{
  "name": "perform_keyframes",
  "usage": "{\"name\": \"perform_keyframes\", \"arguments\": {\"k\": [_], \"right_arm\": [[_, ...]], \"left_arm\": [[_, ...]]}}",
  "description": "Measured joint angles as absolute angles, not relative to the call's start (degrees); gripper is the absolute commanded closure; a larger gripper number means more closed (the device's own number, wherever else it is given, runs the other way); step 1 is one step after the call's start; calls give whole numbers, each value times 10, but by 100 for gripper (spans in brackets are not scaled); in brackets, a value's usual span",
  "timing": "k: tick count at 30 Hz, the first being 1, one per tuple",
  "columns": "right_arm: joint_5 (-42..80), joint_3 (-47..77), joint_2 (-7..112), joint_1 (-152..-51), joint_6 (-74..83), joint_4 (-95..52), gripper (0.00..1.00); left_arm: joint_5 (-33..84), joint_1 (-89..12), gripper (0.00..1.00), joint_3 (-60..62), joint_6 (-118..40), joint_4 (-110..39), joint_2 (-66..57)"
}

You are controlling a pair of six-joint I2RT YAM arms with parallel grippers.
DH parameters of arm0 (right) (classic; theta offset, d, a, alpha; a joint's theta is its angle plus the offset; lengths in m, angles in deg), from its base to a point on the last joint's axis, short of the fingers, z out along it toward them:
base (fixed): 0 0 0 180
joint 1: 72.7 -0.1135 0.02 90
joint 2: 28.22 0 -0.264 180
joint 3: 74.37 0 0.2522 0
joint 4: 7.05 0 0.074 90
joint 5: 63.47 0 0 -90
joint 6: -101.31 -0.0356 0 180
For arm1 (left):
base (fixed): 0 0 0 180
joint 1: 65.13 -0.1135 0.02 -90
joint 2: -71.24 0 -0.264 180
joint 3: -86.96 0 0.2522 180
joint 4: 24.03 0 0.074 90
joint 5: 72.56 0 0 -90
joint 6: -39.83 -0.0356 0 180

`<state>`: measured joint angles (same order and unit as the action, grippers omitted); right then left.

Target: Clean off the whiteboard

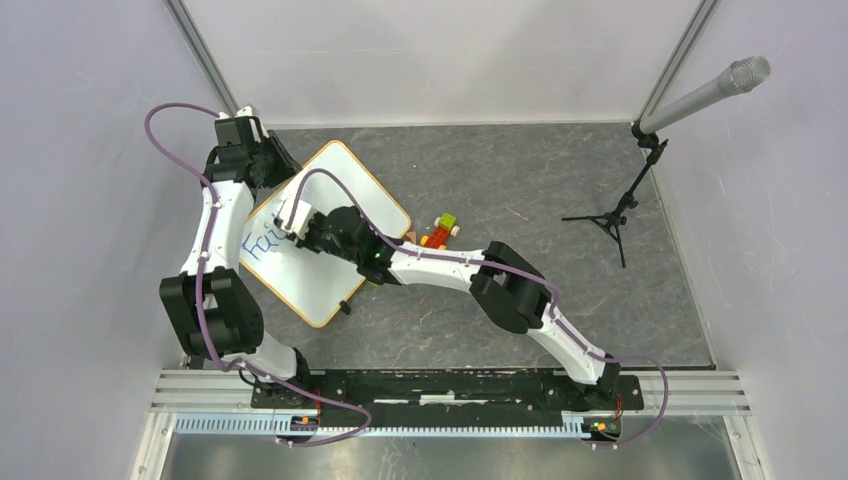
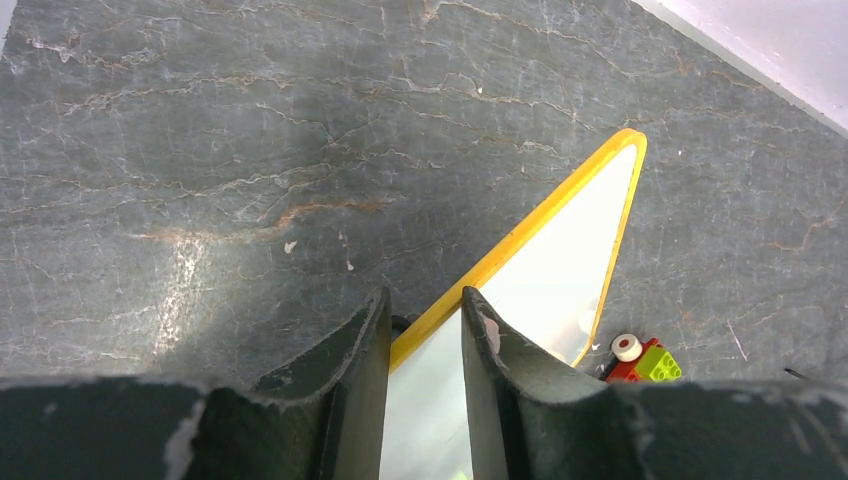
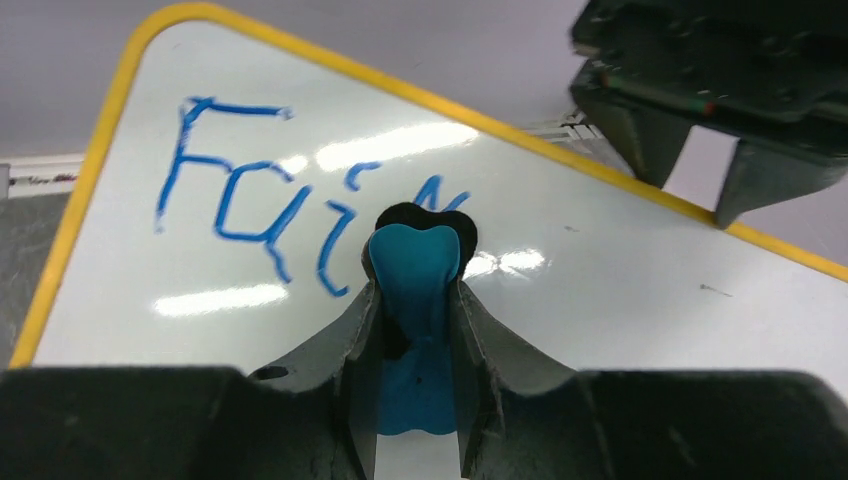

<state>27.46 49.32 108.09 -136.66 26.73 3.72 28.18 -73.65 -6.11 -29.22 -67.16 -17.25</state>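
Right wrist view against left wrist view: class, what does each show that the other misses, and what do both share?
Only the right wrist view shows the blue handwriting and the blue eraser pinched in the right tool. Only the left wrist view shows the toy bricks. Both show the whiteboard and the left tool straddling the board's edge.

Toy bricks [image 1: 439, 230] mid-table [image 1: 520, 180] — microphone stand [image 1: 625, 205] well apart, right.

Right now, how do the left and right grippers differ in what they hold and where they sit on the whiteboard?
The left gripper straddles the whiteboard's yellow rim at one edge, pinning it; the right gripper is shut on a blue eraser over the board's face. The left sits off the blue writing; the right's eraser touches it. Both have dark, worn fingers.
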Motion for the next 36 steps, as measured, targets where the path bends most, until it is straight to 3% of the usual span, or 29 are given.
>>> {"name": "perform_keyframes", "arguments": {"k": [10,24,36], "right_arm": [[261,387,1034,-1356,258,71,69],[319,446,1045,-1269,174,27,68],[294,507,1077,-1366,237,13,68]], "left_arm": [[285,-736,63,-61,-292,-670,-172],[286,-736,63,-61,-292,-669,-172],[286,-737,64,-61,-292,-670,-172]]}}
